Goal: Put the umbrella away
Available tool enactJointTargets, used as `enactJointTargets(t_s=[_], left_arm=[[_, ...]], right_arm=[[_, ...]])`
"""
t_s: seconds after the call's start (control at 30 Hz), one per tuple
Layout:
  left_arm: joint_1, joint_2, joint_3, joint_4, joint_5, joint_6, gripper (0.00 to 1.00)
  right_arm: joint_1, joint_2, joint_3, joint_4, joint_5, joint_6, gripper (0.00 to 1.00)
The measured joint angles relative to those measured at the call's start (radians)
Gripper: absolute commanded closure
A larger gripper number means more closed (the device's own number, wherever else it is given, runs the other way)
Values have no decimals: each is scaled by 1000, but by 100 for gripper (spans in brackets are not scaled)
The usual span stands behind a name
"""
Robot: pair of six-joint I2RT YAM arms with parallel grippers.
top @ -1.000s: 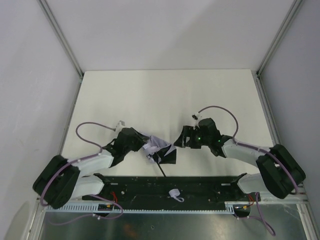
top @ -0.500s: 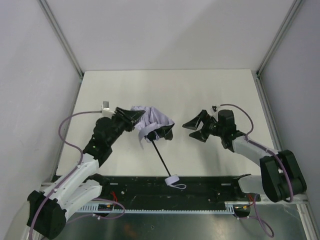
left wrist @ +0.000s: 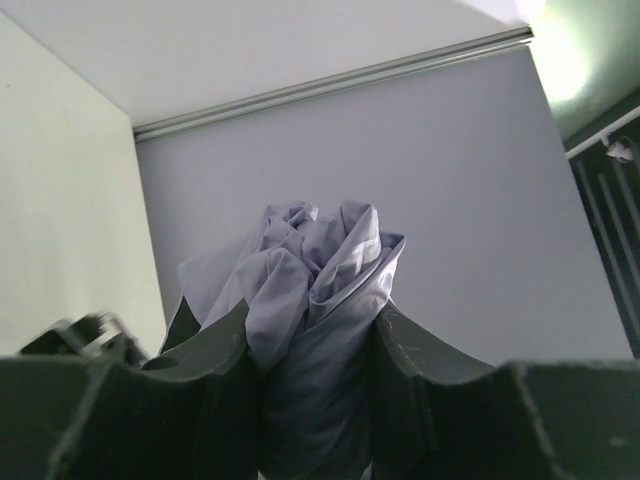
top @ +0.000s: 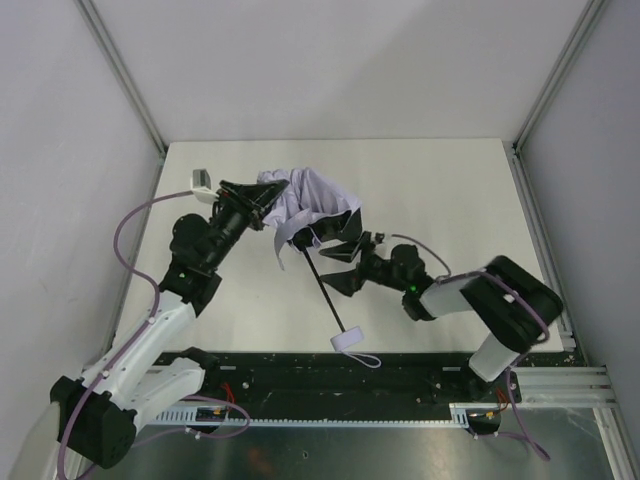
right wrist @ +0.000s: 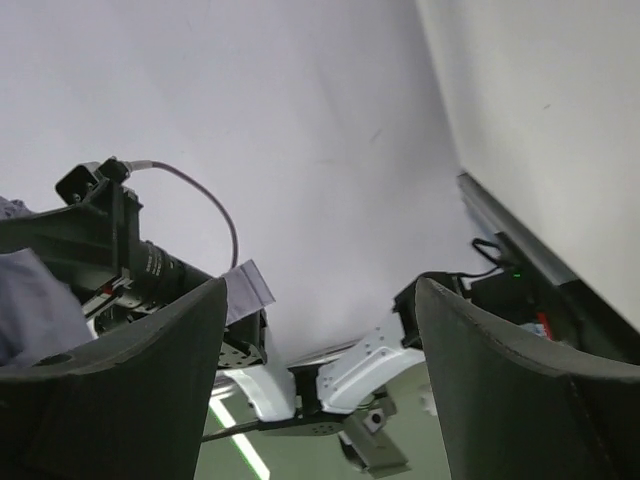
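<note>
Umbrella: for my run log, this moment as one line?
left end effector: shut on umbrella canopy | right end effector: open, empty | handle: at near end

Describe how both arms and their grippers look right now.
The left arm and right arm have white links, black joints and a looping lavender cable. The left gripper and right gripper are black, with broad wedge-shaped fingers.

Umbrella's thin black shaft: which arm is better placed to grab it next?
Right. The right gripper is open and near the thin black shaft; the left gripper is shut on the pale lavender-grey fabric canopy.
</note>
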Motion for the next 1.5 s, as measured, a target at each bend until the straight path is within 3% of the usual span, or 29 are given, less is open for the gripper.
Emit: enactJointTargets(t_s=[0.2,0.43,1.13,1.23,1.4,1.5], left_arm=[[0,1,8,27,0,-39,100],[0,-5,8,39,-3,-63,100],[0,-50,-6,84,-3,-176,100],[0,-68,-24,93,-3,-203,100],[0,-82,-34,106,-4,-227,100],[-2,-87,-37,107,-4,-235,100]], right_arm=[[188,173,42,219,181,151,20],[267,180,100,289,350,195,19],[388,147,235,321,471,204,31],[388,147,262,322,471,204,40],[388,138,285,321,471,206,92],[387,126,288,323,468,212,99]])
